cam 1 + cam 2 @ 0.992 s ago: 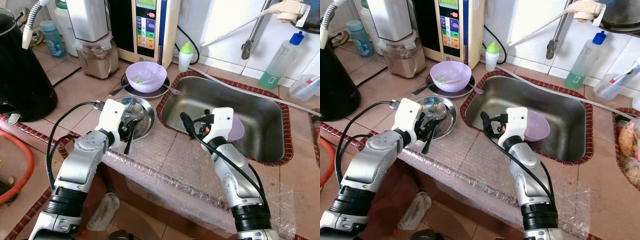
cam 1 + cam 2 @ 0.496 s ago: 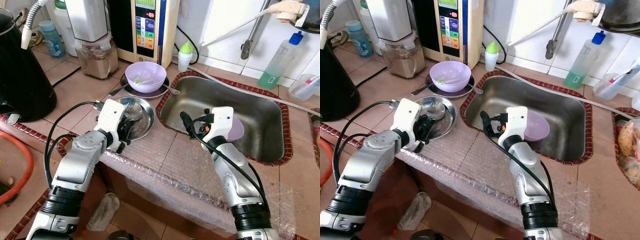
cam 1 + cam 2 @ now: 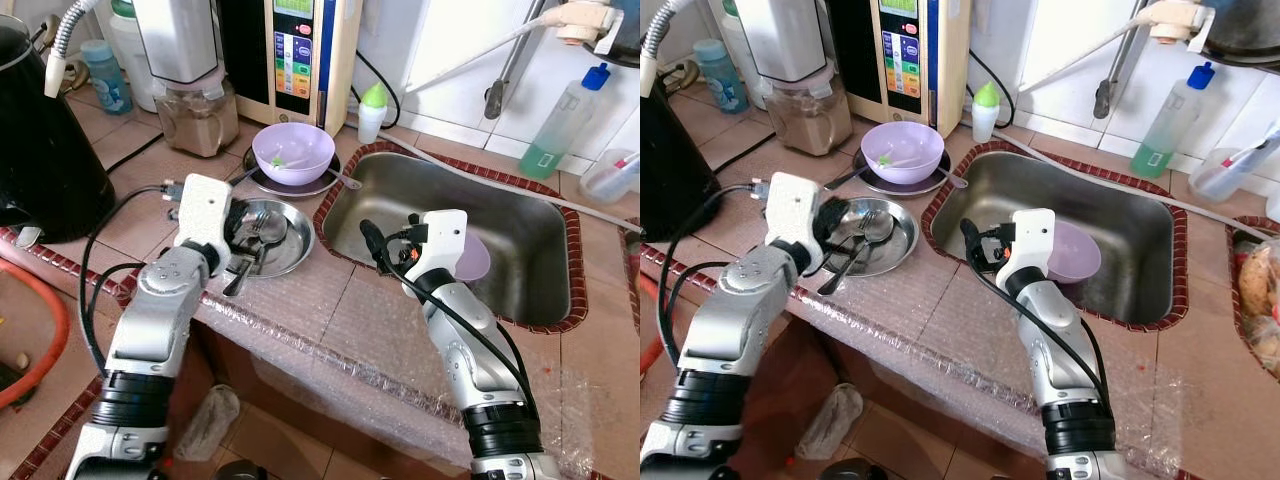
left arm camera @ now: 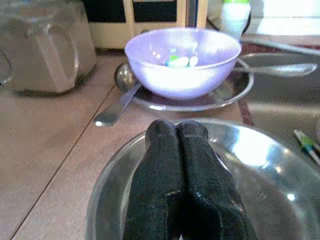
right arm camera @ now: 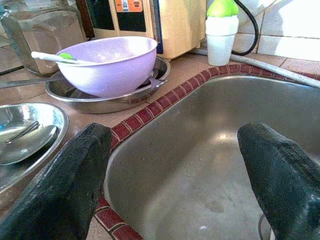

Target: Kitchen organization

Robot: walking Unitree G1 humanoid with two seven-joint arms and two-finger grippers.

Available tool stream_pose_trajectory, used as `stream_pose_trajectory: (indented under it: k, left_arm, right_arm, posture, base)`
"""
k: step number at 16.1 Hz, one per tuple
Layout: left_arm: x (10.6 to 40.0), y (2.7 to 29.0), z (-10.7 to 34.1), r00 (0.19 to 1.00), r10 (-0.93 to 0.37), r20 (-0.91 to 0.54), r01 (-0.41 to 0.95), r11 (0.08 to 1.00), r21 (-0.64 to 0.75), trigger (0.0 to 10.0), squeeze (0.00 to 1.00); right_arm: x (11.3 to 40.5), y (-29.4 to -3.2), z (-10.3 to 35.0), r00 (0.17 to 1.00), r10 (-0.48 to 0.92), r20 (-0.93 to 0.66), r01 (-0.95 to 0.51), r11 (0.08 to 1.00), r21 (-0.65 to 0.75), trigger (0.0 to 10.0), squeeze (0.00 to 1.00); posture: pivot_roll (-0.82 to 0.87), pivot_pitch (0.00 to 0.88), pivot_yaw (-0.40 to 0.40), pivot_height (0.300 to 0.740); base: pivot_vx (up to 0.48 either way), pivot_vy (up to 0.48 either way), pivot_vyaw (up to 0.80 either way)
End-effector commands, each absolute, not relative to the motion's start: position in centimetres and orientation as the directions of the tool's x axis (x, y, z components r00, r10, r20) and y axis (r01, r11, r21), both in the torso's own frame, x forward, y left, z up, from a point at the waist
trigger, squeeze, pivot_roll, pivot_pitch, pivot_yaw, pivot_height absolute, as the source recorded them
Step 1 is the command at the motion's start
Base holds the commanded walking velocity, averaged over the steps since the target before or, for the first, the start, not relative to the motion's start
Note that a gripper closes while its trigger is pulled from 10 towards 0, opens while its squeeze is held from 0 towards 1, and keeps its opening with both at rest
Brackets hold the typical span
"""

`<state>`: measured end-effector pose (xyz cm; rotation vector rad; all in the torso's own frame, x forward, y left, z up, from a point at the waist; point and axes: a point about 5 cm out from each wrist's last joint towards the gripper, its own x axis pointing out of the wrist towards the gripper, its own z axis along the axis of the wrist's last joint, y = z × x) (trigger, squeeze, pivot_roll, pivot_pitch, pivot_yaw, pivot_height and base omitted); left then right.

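A steel plate lies on the counter left of the sink, holding a spoon and fork whose handles stick out over its near rim. My left gripper hovers over the plate's left part, fingers pressed shut with nothing between them. Behind it a purple bowl with a green and white spoon sits on a second steel plate. My right gripper hangs open over the left rim of the sink. Another purple bowl rests in the sink, behind my right wrist.
A black kettle stands at the left, with a blender jar and a microwave oven along the back. A green-capped bottle and a soap bottle flank the sink. Bubble wrap covers the counter's front edge.
My left gripper has swung left and back from the plate's near rim to its left side. The right arm has not moved.
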<state>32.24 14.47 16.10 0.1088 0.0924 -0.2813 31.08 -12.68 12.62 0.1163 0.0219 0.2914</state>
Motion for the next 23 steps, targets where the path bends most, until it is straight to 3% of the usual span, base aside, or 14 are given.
stream_pose_trajectory:
  k: [1, 4, 14, 16, 17, 18, 19, 20, 23]
  left_arm:
    - [32.1, 14.3, 16.3, 0.957, -0.276, -0.089, 0.284, 0.954, 0.092, 0.0, 0.00]
    - [31.9, 13.9, 16.3, 0.961, -0.271, -0.050, 0.274, 0.959, 0.072, 0.0, 0.00]
    - [31.0, 14.3, 19.6, 0.929, -0.165, 0.331, 0.127, 0.983, 0.133, 0.0, 0.00]
    - [31.0, 13.7, 18.4, 0.943, -0.204, 0.263, 0.175, 0.976, 0.131, 0.0, 0.00]
    - [31.0, 13.6, 18.0, 0.949, -0.212, 0.234, 0.188, 0.975, 0.123, 2.1, 0.00]
    - [31.1, 13.4, 17.6, 0.956, -0.217, 0.197, 0.198, 0.974, 0.113, 10.0, 0.06]
    - [31.1, 13.3, 17.5, 0.957, -0.221, 0.189, 0.205, 0.973, 0.102, 10.0, 0.64]
    - [31.0, 13.3, 17.6, 0.957, -0.219, 0.192, 0.201, 0.974, 0.107, 10.0, 1.00]
    - [30.8, 13.4, 17.6, 0.960, -0.201, 0.197, 0.179, 0.976, 0.123, 10.0, 1.00]
  right_arm:
    - [31.4, -12.8, 12.9, 0.957, 0.290, -0.002, -0.288, 0.951, 0.115, 10.0, 0.00]
    - [31.5, -12.9, 13.0, 0.957, 0.289, -0.001, -0.287, 0.952, 0.110, 10.0, 0.00]
    - [31.8, -12.9, 13.1, 0.958, 0.287, 0.004, -0.285, 0.953, 0.105, 10.0, 0.00]
    - [31.8, -12.9, 13.1, 0.958, 0.287, 0.002, -0.285, 0.953, 0.104, 10.0, 0.00]
    - [31.8, -12.9, 13.1, 0.957, 0.289, 0.002, -0.287, 0.952, 0.104, 10.0, 0.00]
    - [31.8, -12.9, 13.1, 0.957, 0.291, 0.002, -0.290, 0.951, 0.104, 10.0, 0.00]
    - [31.8, -12.8, 13.1, 0.956, 0.293, 0.001, -0.292, 0.951, 0.103, 10.0, 0.00]
    - [31.8, -12.8, 13.1, 0.956, 0.294, 0.001, -0.292, 0.951, 0.104, 10.0, 0.00]
    - [31.7, -12.8, 12.9, 0.955, 0.296, -0.002, -0.294, 0.950, 0.105, 10.0, 0.00]
  posture:
    - [0.04, 0.000, -0.021, 0.740]
    - [0.04, 0.000, -0.024, 0.740]
    - [0.04, 0.000, -0.028, 0.740]
    - [0.05, 0.000, -0.032, 0.740]
    - [0.04, 0.000, -0.032, 0.740]
    - [0.05, 0.000, -0.033, 0.740]
    - [0.05, 0.000, -0.033, 0.740]
    - [0.05, 0.000, -0.034, 0.740]
    - [0.05, 0.000, -0.033, 0.740]
  base:
    - [0.000, 0.000, 0.00]
    - [0.000, 0.000, 0.00]
    - [0.000, 0.000, 0.00]
    - [0.000, 0.000, 0.00]
    - [0.000, 0.000, 0.00]
    - [0.000, 0.000, 0.00]
    - [0.000, 0.000, 0.00]
    - [0.000, 0.000, 0.00]
    - [0.000, 0.000, 0.00]
